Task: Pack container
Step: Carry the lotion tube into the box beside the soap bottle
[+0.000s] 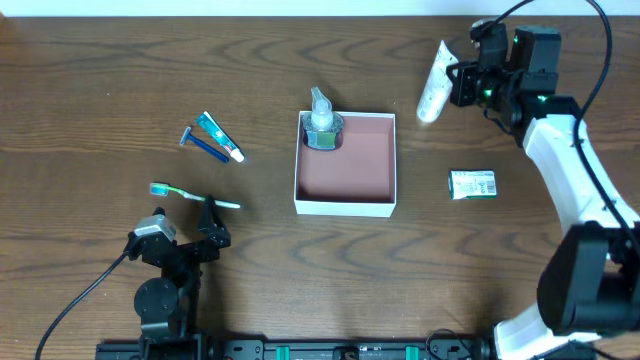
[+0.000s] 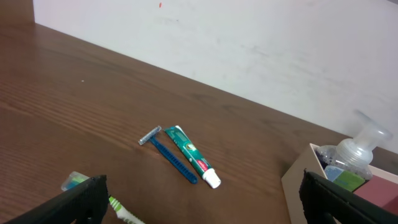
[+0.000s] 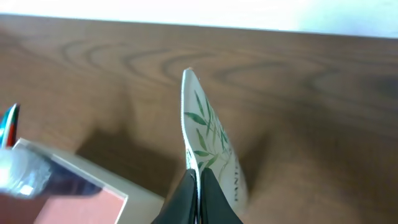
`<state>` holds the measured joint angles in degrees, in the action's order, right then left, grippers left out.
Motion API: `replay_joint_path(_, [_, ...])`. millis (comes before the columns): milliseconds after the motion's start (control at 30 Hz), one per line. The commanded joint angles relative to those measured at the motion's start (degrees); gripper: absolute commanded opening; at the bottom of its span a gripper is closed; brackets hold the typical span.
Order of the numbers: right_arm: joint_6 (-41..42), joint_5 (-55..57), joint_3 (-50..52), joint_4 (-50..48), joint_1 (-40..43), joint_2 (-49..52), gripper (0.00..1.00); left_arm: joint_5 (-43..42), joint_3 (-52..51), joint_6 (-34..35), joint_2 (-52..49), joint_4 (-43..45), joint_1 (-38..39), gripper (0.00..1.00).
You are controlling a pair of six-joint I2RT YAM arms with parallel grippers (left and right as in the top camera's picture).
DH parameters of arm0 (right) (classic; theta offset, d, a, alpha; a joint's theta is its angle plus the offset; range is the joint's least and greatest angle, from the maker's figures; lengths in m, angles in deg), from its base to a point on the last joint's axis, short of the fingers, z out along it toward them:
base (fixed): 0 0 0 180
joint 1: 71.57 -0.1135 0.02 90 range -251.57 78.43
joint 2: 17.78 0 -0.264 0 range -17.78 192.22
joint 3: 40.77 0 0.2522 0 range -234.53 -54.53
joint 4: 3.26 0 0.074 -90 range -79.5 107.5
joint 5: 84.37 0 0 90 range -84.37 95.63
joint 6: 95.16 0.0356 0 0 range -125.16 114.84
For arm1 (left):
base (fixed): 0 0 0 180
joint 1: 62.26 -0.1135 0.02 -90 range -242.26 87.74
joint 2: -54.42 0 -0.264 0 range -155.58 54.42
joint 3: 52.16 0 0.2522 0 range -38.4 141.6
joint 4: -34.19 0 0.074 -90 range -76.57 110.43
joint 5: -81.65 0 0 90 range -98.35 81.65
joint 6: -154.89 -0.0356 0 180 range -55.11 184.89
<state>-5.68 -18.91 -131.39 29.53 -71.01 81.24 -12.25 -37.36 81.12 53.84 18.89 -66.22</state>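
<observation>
Clamping white tube (image 3: 205, 134), right gripper (image 3: 198, 200), seemingly off table (image 1: 100, 100)

Robot lab (wooden table (image 1: 80, 80); white wall (image 2: 249, 37))

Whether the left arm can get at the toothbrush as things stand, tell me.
Probably yes. The left gripper is open, and the toothbrush lies on the bare table close in front of it, with nothing between them.

A razor (image 2: 171, 158) and toothpaste tube (image 2: 189, 154) lay side by side on the tabletop (image 2: 74, 106). A bottle (image 2: 360, 149) stood inside the container (image 2: 295, 186).
</observation>
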Motion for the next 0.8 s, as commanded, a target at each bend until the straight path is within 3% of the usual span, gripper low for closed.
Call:
replay_joint_path(0, [-3.9, -1.9, -3.5, 1.6, -1.2, -8.5, 0.01, -0.6, -0.8, -0.9, 0.3, -2.3, 0.2, 0.98])
replay_joint_path(333, [-8.5, -7.3, -4.0, 8.2, -1.4, -20.1, 0.01, -0.6, -0.8, -0.9, 0.3, -2.3, 0.2, 0.98])
replay_joint_path(467, [-11.4, -14.5, -3.9, 9.1, -2.5, -20.3, 0.01, -0.6, -0.8, -0.9, 0.3, -2.3, 0.2, 0.98])
replay_joint_path(767, [-20.5, -14.9, -3.9, 10.5, -11.0, -19.3, 0.01, -0.6, -0.8, -0.9, 0.3, -2.2, 0.2, 0.98])
